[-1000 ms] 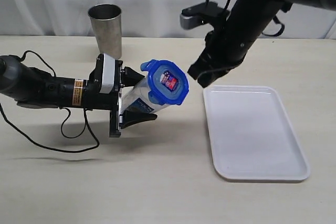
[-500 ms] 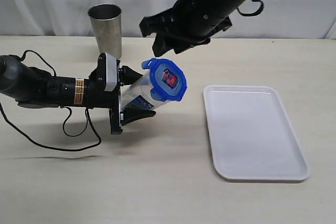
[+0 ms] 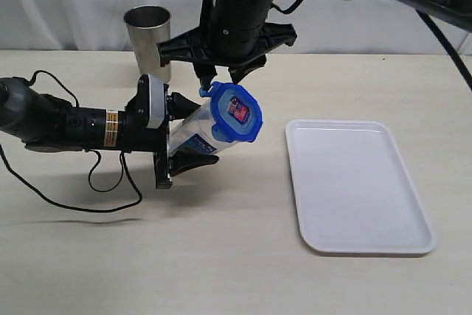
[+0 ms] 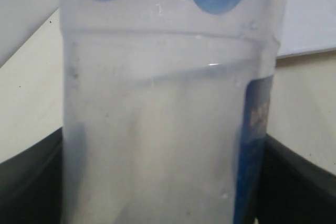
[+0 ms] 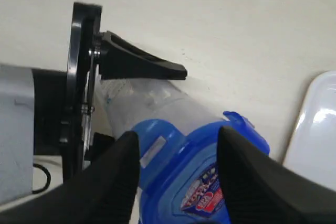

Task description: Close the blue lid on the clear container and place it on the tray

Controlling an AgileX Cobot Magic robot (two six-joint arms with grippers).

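Observation:
The clear container [image 3: 193,136] hangs tilted above the table, its mouth toward the tray [image 3: 358,182], and my left gripper [image 3: 188,134] is shut on its body. The blue lid [image 3: 236,112] sits on its mouth, red-and-blue sticker outward. My right gripper [image 3: 219,79] is just above the lid's upper edge, open, with a finger on each side of the top flap. In the right wrist view the right gripper [image 5: 178,135] frames the lid [image 5: 178,166] and the container [image 5: 152,100] beyond it. The container [image 4: 168,119] fills the left wrist view, between the left gripper [image 4: 168,182] fingers.
A grey steel cup [image 3: 149,38] stands at the back left, behind the left arm. A black cable [image 3: 88,182] loops on the table under that arm. The white tray lies flat at the right, a corner of the tray [image 5: 320,129] showing past the lid.
My right arm has swung left from beside the tray's far left corner to above the lid, and its jaws have opened. The left gripper still holds the container in nearly the same place.

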